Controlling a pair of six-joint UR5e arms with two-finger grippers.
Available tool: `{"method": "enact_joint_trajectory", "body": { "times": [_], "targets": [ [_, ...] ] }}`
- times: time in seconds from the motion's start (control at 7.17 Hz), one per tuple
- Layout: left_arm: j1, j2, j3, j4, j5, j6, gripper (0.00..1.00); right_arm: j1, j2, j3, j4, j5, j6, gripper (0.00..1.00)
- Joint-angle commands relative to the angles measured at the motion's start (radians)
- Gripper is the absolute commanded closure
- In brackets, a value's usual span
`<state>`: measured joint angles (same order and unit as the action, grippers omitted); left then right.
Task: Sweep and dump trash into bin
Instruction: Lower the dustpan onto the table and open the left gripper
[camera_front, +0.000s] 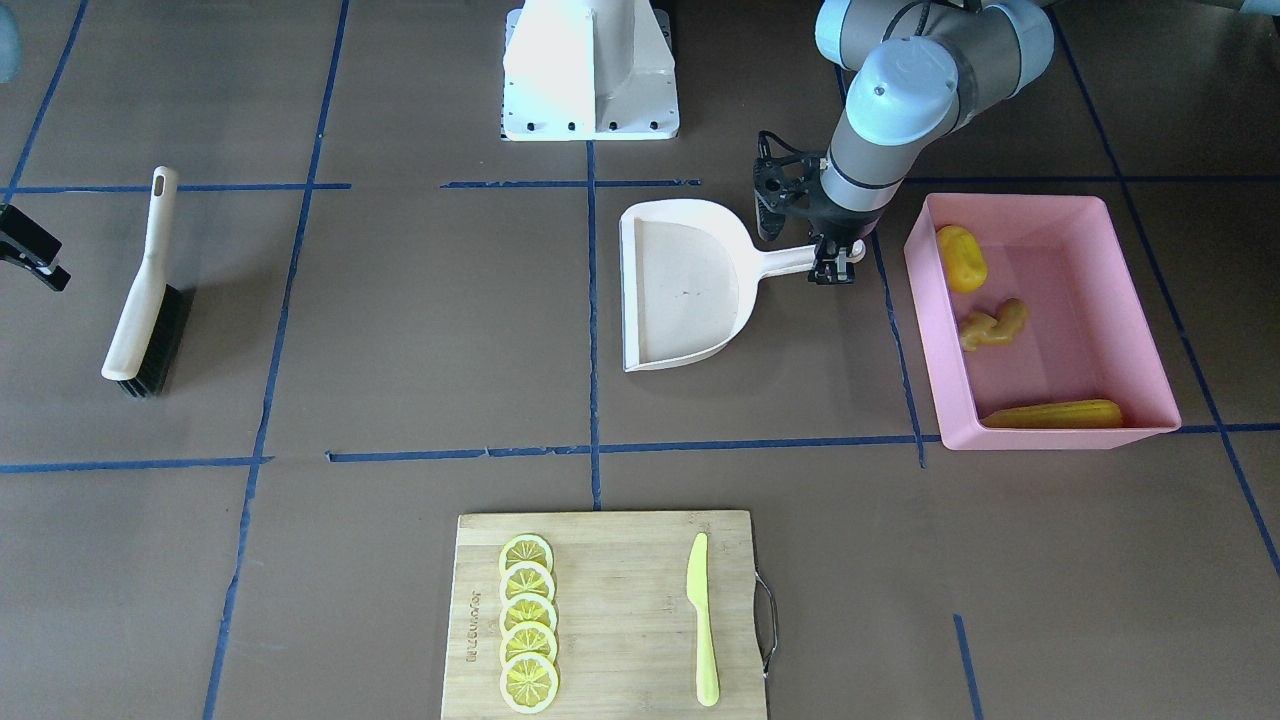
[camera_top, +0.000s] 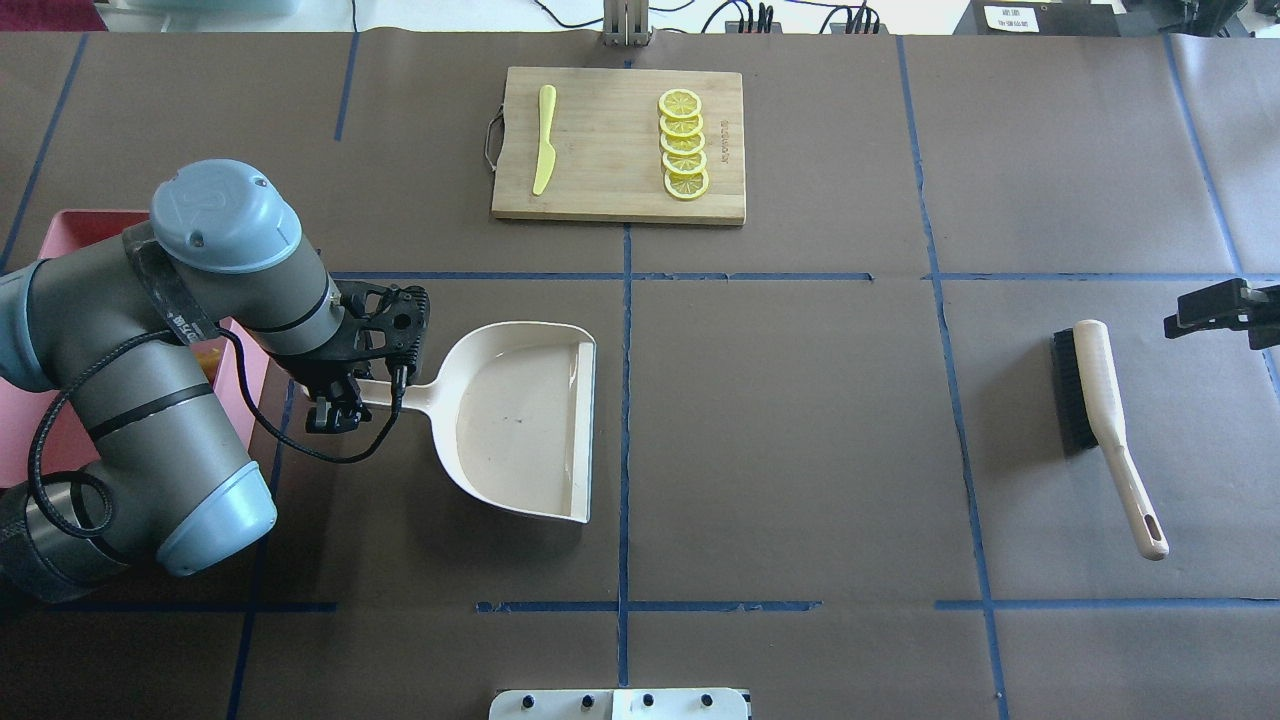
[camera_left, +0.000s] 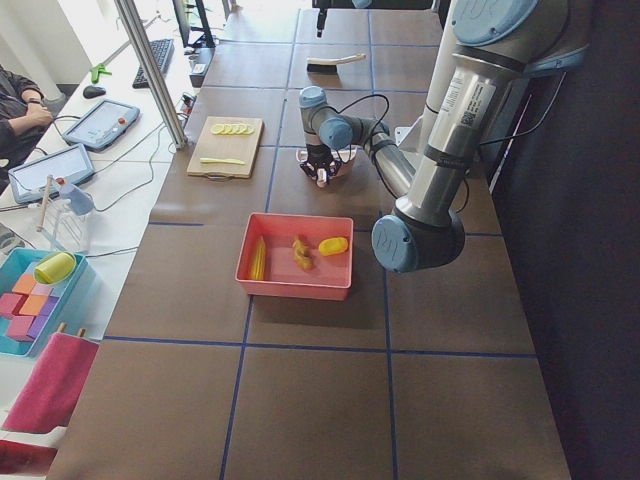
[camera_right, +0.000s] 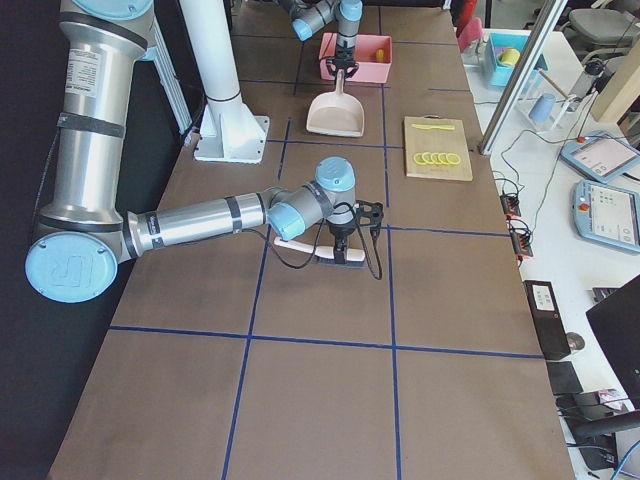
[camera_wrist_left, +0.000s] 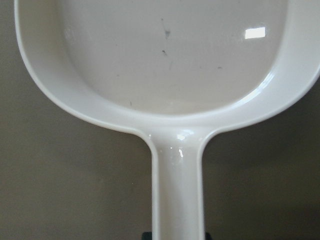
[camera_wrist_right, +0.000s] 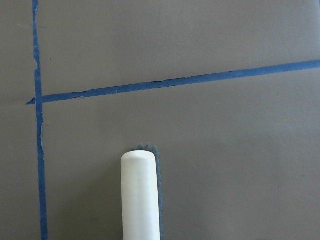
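Note:
All the trash lies in the pink bin (camera_front: 1130, 290): a yellow oval lump (camera_front: 961, 258), a tan ginger root (camera_front: 993, 325) and a corn cob (camera_front: 1052, 414) against the front wall. The beige dustpan (camera_front: 685, 290) is held flat and empty above the table beside the bin. My left gripper (camera_front: 838, 262) is shut on the end of its handle (camera_wrist_left: 177, 200). The brush (camera_top: 1100, 420) lies on the table on my right. My right gripper (camera_top: 1185, 318) hovers above it, open and holding nothing. Only the brush head's tip (camera_wrist_right: 140, 195) shows in the right wrist view.
A wooden cutting board (camera_front: 620, 560) with several lemon slices (camera_front: 527, 622) and a yellow-green knife (camera_front: 702, 620) lies at the table's far side from me. My white base (camera_front: 590, 70) stands at the near edge. Blue tape lines cross the brown table.

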<state>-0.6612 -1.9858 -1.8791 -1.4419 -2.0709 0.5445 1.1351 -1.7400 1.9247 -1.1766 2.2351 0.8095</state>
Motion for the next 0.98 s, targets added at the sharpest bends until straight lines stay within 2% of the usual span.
{"method": "enact_joint_trajectory", "body": {
  "times": [0.0, 0.28, 0.56, 0.7, 0.84],
  "targets": [
    [0.000, -0.015, 0.000, 0.000, -0.002, 0.000, 0.15, 0.000, -0.001, 0.000, 0.000, 0.000, 0.000, 0.00],
    [0.002, -0.012, 0.005, 0.012, 0.000, 0.003, 0.10, 0.000, -0.001, 0.000, 0.000, 0.000, 0.000, 0.00],
    [-0.003, -0.010, -0.012, 0.014, -0.002, -0.009, 0.10, 0.000, -0.001, -0.001, 0.000, 0.000, 0.000, 0.00],
    [-0.021, -0.007, -0.026, 0.012, -0.002, -0.009, 0.07, 0.000, 0.000, -0.001, 0.000, 0.000, 0.000, 0.00],
    [-0.078, -0.005, -0.037, 0.012, -0.002, -0.012, 0.00, 0.000, 0.000, -0.001, 0.000, 0.000, 0.000, 0.00]
  ]
}}
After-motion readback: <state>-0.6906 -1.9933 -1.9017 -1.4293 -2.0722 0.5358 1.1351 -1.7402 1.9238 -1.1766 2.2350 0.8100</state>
